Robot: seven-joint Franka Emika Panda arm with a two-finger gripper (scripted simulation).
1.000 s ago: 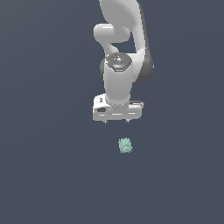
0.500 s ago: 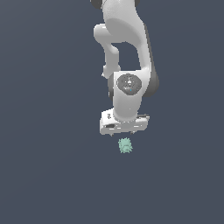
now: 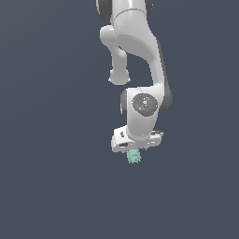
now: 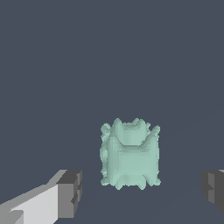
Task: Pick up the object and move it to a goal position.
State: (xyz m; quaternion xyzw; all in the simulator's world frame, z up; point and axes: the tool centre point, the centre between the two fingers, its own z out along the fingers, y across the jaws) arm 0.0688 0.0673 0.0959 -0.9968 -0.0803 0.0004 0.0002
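Observation:
The object is a small mint-green bumpy blob (image 3: 134, 157) lying on the dark floor. In the exterior view the white gripper (image 3: 136, 148) hangs right over it and covers its upper part; the fingers are hidden behind the hand. In the wrist view the blob (image 4: 130, 154) sits between the two dark finger pads, one (image 4: 70, 193) on each side, with clear gaps to both. The gripper (image 4: 142, 190) is open and touches nothing.
The white arm (image 3: 135, 56) reaches down from the top of the exterior view. The flat dark grey-blue floor (image 3: 56, 186) lies all around with nothing else on it.
The gripper has come down and moved towards the exterior view's right, from above the blob to right over it. The blob has not moved.

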